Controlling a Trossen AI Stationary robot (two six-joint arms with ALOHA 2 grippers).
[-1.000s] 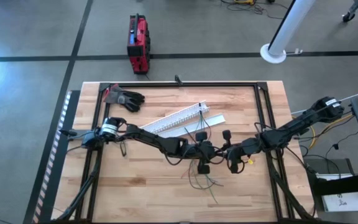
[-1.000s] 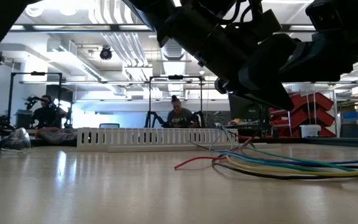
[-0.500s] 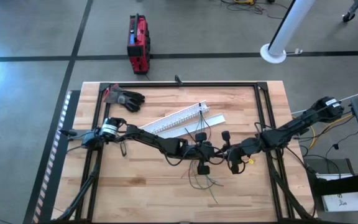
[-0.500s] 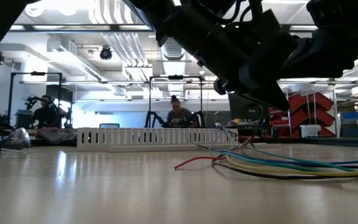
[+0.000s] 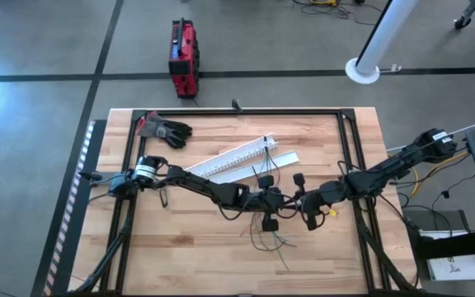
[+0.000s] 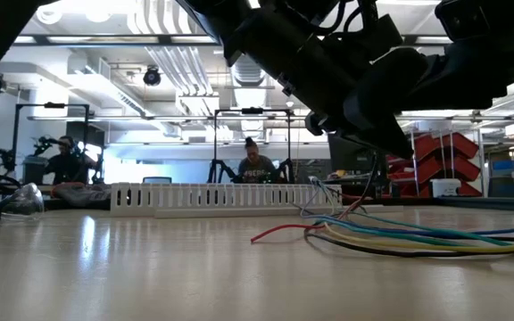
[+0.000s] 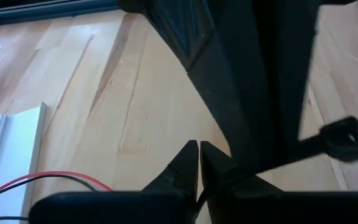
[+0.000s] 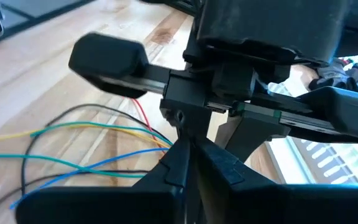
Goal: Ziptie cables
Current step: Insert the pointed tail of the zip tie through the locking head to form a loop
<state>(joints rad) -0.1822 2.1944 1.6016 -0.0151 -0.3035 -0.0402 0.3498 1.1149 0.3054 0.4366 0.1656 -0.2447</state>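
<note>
You are in a big robot lab or workshop. Look past the wooden counter [image 5: 180, 247] in the low view: the room is wide and open, with bright lights and white pipes [image 6: 181, 62] on the ceiling. Two people [image 6: 257, 167] sit far back at desks, near stands and machines. Red bins [image 6: 440, 156] hang on a wall at the side. From above, you see a gray concrete floor [image 5: 48, 124] with dark lines, a red toolbox [image 5: 183, 58] on it, and a white pole [image 5: 382, 37]. A black work glove [image 5: 167, 130] lies on the counter, like in a shop where people build things.
</note>
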